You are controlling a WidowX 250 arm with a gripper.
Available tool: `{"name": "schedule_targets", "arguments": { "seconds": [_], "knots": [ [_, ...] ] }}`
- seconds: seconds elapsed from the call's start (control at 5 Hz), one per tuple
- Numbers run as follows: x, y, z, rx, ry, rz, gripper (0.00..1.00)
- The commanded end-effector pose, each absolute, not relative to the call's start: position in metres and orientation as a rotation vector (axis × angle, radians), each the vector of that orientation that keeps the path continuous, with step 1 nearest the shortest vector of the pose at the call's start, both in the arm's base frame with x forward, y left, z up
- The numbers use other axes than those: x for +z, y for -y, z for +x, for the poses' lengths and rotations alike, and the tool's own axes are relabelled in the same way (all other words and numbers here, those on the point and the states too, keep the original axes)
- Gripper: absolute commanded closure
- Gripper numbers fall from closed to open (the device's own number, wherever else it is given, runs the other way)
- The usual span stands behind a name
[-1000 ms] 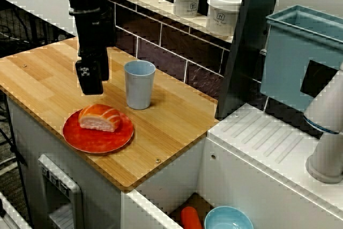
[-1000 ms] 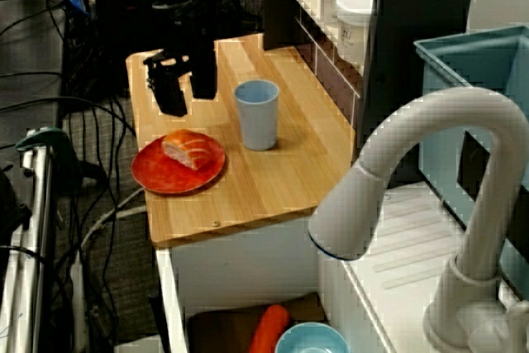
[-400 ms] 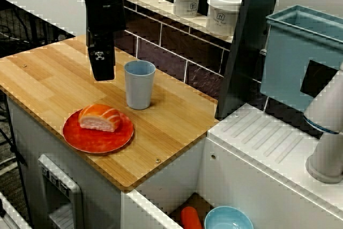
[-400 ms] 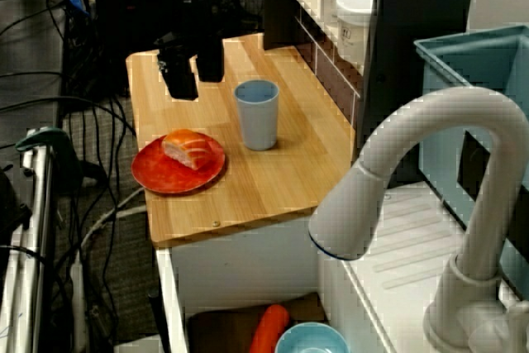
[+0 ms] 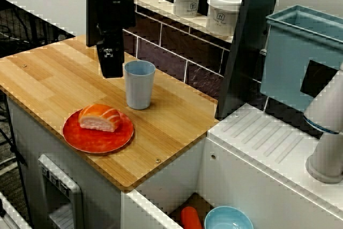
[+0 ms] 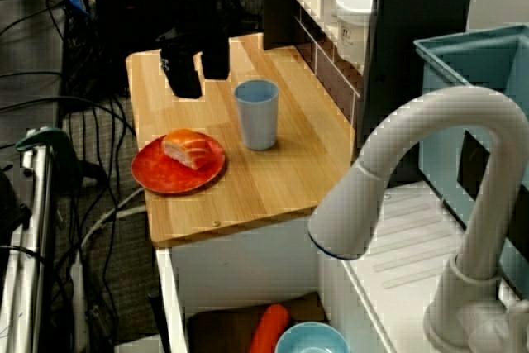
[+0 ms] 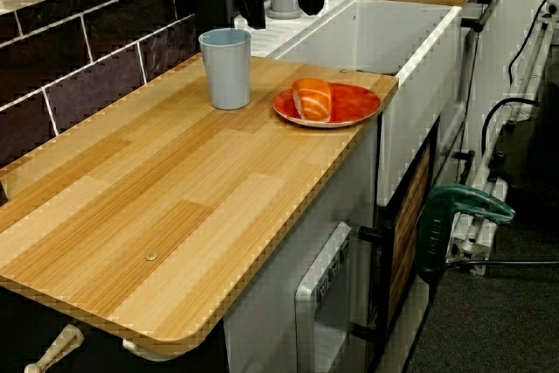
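Hovering upper left of the frame with gripper spread and empty, just left of cup, above plate holding salmon.

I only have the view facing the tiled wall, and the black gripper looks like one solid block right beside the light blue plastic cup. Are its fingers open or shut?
Observer: Open. In the low view along the counter, the black gripper shows two fingers standing apart, with nothing between them.
Operator: Is it touching anything?
Observer: No. In the view from past the faucet it hangs in the air, and a strip of bare wooden counter shows between it and the light blue plastic cup.
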State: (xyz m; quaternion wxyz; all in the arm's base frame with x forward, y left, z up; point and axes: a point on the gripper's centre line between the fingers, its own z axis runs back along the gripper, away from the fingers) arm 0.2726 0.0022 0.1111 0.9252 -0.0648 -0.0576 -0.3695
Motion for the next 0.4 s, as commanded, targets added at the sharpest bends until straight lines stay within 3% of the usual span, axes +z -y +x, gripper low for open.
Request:
{"name": "schedule_targets", "arguments": {
  "seconds": [0.0,0.2],
  "knots": [
    [0.1287,0.0162,0.2782,-0.864,0.184,-0.077,0.00],
    [0.1255,0.0197,0.2832,-0.880,0.186,-0.088,0.00]
  ]
}}
